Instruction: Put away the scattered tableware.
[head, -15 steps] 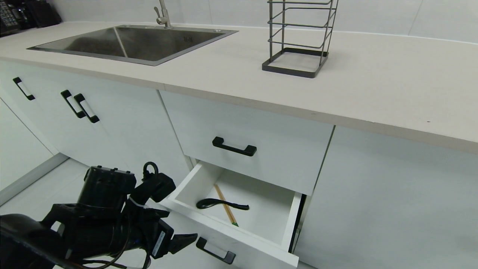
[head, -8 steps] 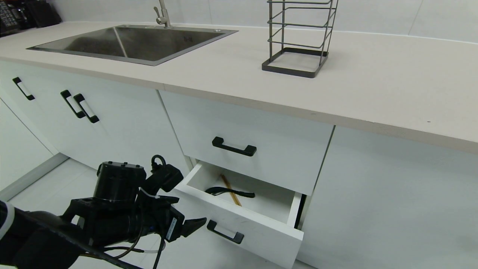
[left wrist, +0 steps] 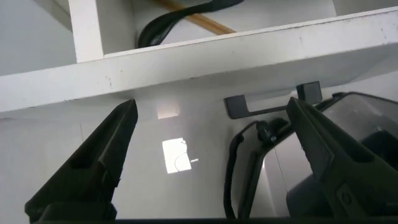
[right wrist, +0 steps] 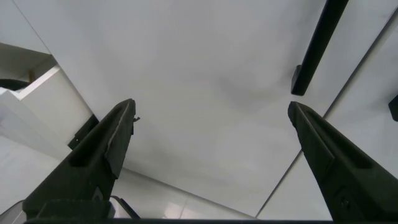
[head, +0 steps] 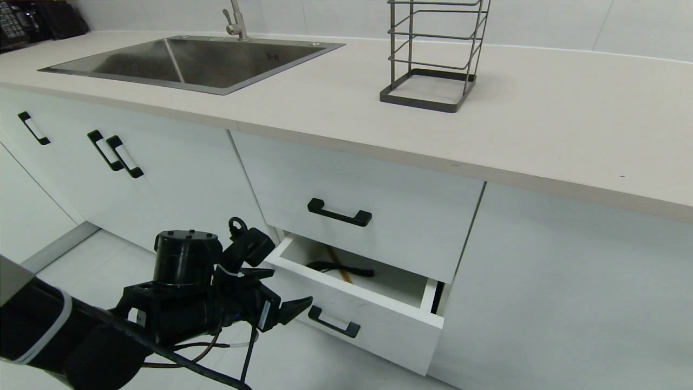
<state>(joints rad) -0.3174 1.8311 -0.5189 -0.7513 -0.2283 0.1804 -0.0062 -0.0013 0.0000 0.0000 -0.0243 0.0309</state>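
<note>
The sink (head: pixel 162 65) at upper left looked like brushed metal, the countertop (head: pixel 541 124) matt. The drawer (head: pixel 390 336) was smooth white, its chopstick (left wrist: pixel 214 25) wooden-looking.

Matte black left arm, lots of little bits hanging off it

The left arm (head: pixel 81 346) has a white band (head: pixel 54 331) around its covered forearm, plus a fat cylinder housing (head: pixel 187 250) with tiny screws on top. There's a looped black cable (head: pixel 236 223), a white zip tie (head: pixel 226 274) and a white label (head: pixel 263 316) at the wrist. The left gripper (left wrist: pixel 211 107) and right gripper (right wrist: pixel 211 107) both have dark, wedge-shaped fingers.
</note>
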